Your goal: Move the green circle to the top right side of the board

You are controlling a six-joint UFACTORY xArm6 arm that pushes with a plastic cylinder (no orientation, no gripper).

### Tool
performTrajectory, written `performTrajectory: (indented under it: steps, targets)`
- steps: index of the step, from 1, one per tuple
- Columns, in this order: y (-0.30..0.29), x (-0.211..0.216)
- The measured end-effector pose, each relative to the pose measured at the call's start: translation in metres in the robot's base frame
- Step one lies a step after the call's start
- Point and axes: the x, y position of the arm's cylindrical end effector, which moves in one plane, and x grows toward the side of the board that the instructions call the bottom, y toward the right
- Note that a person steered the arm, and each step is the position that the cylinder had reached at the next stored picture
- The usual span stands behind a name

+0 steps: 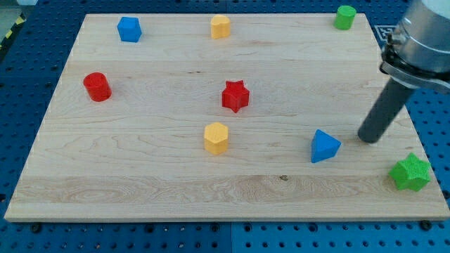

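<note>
Green circle (344, 16) is found already at the board's (176, 183) top right corner, close to the edge; if any push is still owed, only a light nudge is advised, lest it be sent off the rim. No jaws are carried: my tip (368, 138), a bare rod end, is set down well below the circle, just right of the blue triangle (324, 146) and up-left of the green star (410, 173), touching neither

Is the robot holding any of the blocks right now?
No, nothing is held. My tip is a plain rod end on the board, touching no block. The blue triangle sits just to its left, and the green circle is far off at the top right.
</note>
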Motion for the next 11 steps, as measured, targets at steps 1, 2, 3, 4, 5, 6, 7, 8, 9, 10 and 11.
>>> performTrajectory:
  steps: [1, 2, 3, 4, 5, 6, 7, 8, 9, 10, 11]
  targets:
    - [0.000, -0.004]
    - [-0.002, -0.019]
    - [-0.006, -0.043]
    - [-0.011, -0.086]
    - [-0.019, -0.125]
    - [-0.034, -0.137]
    - [-0.063, -0.158]
    - [-0.086, -0.195]
    - [-0.101, -0.237]
    - [-0.092, -0.272]
    - [-0.074, -0.295]
